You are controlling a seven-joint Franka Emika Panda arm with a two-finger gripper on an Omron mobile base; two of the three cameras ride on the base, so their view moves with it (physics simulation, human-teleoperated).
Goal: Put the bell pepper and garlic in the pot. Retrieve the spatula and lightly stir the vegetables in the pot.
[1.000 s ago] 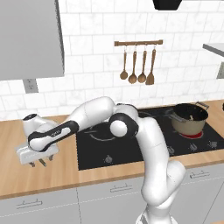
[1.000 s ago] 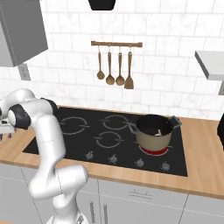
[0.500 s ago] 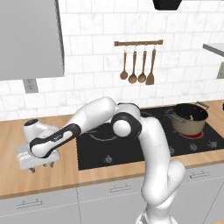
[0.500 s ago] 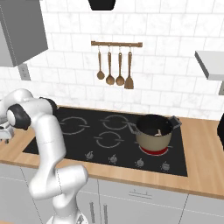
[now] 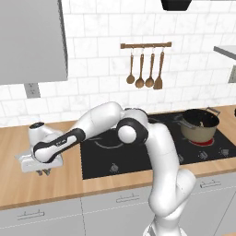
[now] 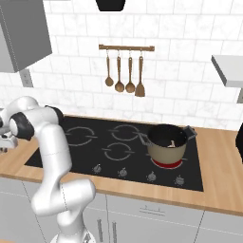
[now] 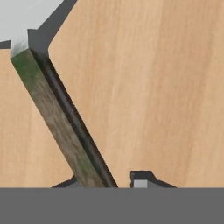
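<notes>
Our gripper (image 7: 111, 183) sits low over the wooden counter (image 7: 148, 87), its jaws narrowed around the spatula (image 7: 57, 118) handle. The grey blade lies ahead of the fingertips

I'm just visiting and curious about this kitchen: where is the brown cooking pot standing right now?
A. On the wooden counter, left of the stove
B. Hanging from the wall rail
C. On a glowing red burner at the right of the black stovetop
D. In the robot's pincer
C: the pot sits on a red-lit ring at the right of the stovetop, far from the pincer over the wooden counter.
</notes>
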